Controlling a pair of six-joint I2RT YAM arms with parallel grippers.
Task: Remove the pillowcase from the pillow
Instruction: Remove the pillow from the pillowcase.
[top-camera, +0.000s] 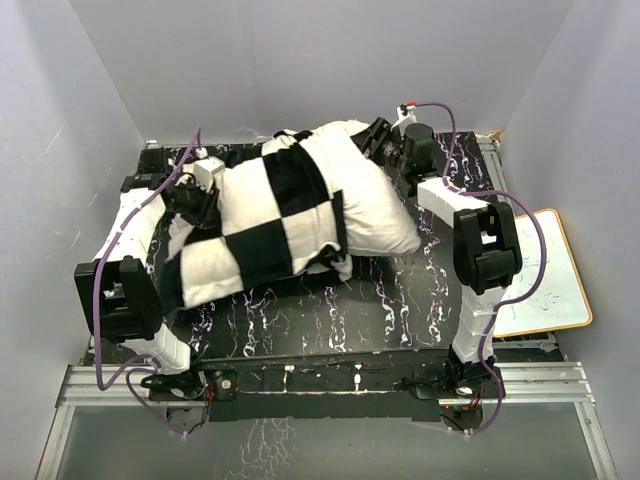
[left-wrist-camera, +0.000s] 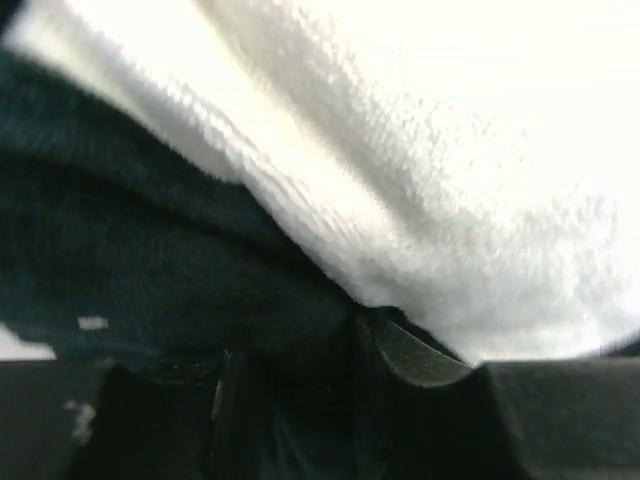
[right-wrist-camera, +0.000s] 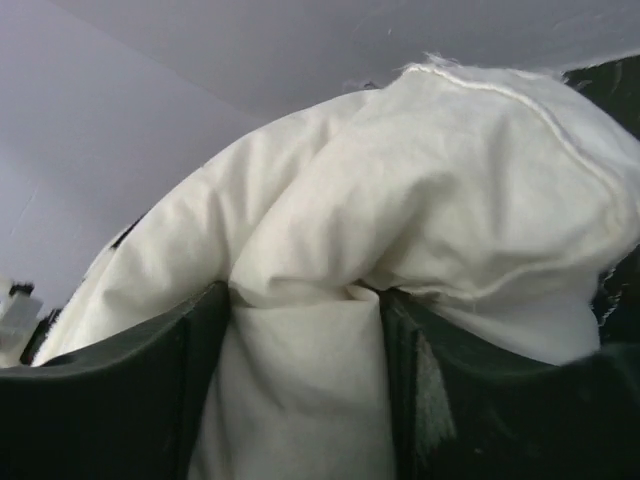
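Note:
The black-and-white checkered pillowcase (top-camera: 268, 215) lies across the middle and left of the table and covers the pillow's left part. The off-white pillow (top-camera: 372, 205) sticks out of it to the right. My right gripper (top-camera: 382, 142) is closing on a fold of the pillow (right-wrist-camera: 400, 200) at its far right corner; the cloth fills the gap between the fingers (right-wrist-camera: 150, 390). My left gripper (top-camera: 203, 197) is at the pillowcase's left end, partly open on the plush black-and-white fabric (left-wrist-camera: 330, 200), which fills the left wrist view.
The table (top-camera: 390, 310) is black with white marbling, inside white walls. A whiteboard (top-camera: 545, 275) lies at the right, outside the table. A metal rail (top-camera: 300, 385) runs along the near edge by the arm bases.

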